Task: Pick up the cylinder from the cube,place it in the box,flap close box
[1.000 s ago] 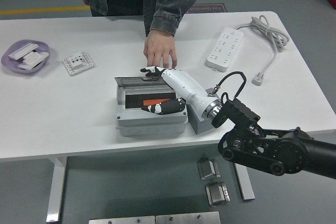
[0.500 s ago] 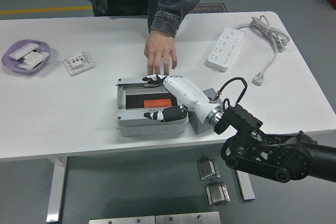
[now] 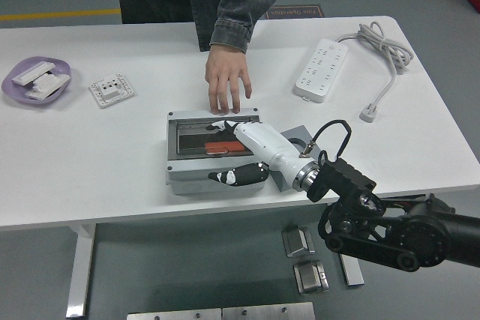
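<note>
A grey box (image 3: 187, 177) sits at the table's centre with its windowed flap (image 3: 196, 127) lowered over it. An orange cylinder (image 3: 220, 146) shows through the dark window. My right hand (image 3: 238, 149), white with black fingertips, lies across the flap's right part. Its fingers (image 3: 234, 124) are spread on top and its thumb is at the box's front wall; it holds nothing. Part of the grey cube (image 3: 294, 133) shows beside the box behind my wrist. A person's hand (image 3: 229, 82) rests its fingertips on the box's far edge.
A white power strip (image 3: 321, 71) with a coiled cable (image 3: 379, 46) lies at the back right. A purple dish (image 3: 18, 86) of white parts and a white socket plate (image 3: 112, 89) are at the far left. The table's near edge is just in front of the box.
The flap has swung from upright at the back down over the box. My right hand moved with it toward the near edge. The person's hand stayed at the far edge.
</note>
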